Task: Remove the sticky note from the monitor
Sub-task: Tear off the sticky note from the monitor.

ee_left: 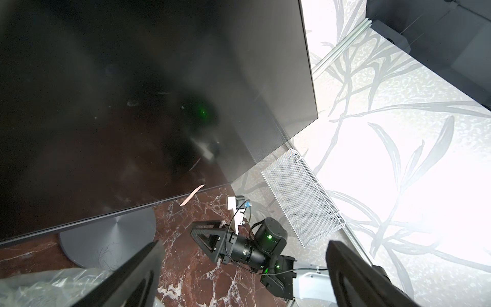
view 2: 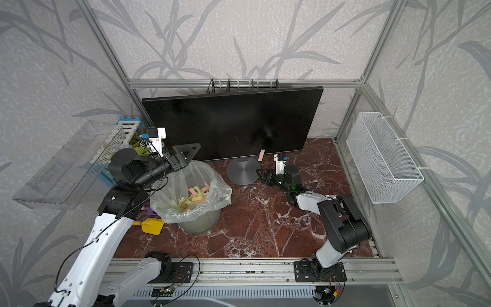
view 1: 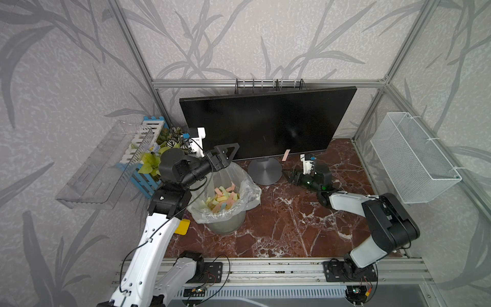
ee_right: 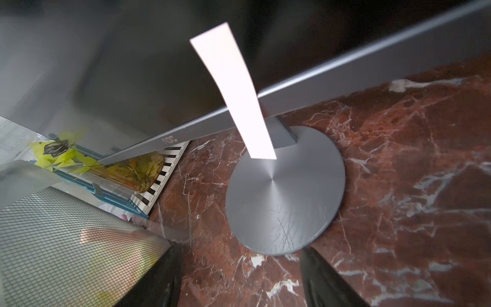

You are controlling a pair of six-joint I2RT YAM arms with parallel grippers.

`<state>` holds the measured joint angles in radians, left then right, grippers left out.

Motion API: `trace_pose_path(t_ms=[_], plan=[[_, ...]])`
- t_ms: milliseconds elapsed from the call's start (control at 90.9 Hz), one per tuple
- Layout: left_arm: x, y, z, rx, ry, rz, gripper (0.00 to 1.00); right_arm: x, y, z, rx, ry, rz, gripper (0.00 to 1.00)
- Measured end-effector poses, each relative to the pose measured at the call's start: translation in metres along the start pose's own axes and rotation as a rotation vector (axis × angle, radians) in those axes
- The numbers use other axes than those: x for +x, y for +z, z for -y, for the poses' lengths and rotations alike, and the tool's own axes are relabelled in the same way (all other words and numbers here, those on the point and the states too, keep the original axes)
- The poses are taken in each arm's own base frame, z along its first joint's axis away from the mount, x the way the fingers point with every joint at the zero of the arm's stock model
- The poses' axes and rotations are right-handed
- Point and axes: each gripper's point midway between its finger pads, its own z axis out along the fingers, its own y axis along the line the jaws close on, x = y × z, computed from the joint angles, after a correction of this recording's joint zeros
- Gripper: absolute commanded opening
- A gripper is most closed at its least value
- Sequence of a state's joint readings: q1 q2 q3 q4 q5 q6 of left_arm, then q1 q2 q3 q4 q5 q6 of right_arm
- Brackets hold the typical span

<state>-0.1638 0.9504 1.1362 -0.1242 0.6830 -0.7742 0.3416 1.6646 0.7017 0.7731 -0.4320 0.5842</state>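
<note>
Red marble tabletop (view 1: 279, 218) carries the monitor (view 1: 265, 122). Your left gripper (view 1: 225, 156) hangs wide open, empty, well away. Your right gripper (ee_right: 240, 255), jaws parted and empty, is nearer: the sticky note (ee_right: 236, 90) hangs lengthwise down off the bottom bezel, ahead of and above it.

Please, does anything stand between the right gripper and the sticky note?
Nothing visible: the pale pink sticky note hangs off the lower edge of the flat black monitor, straight ahead of the right gripper, jaws open.
</note>
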Motion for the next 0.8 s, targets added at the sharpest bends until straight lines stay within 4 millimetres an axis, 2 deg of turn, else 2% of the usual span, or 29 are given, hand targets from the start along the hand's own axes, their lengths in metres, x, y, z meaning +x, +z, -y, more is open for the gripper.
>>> trace_pose_path(t_ms=[176, 330, 627, 803], plan=[[-0.001, 0.002, 0.002, 0.009, -0.003, -0.006, 1.00, -0.010, 0.023, 0.014, -0.053, 0.018, 0.036, 0.72], [0.001, 0.005, 0.000, 0.010, -0.009, -0.018, 1.00, -0.018, 0.034, 0.022, -0.087, 0.033, 0.063, 0.72], [0.002, 0.006, -0.001, 0.010, -0.014, -0.023, 1.00, -0.027, 0.040, 0.021, -0.136, 0.037, 0.087, 0.70], [0.002, 0.007, -0.002, 0.009, -0.015, -0.024, 1.00, -0.029, 0.039, 0.016, -0.161, 0.034, 0.093, 0.62]])
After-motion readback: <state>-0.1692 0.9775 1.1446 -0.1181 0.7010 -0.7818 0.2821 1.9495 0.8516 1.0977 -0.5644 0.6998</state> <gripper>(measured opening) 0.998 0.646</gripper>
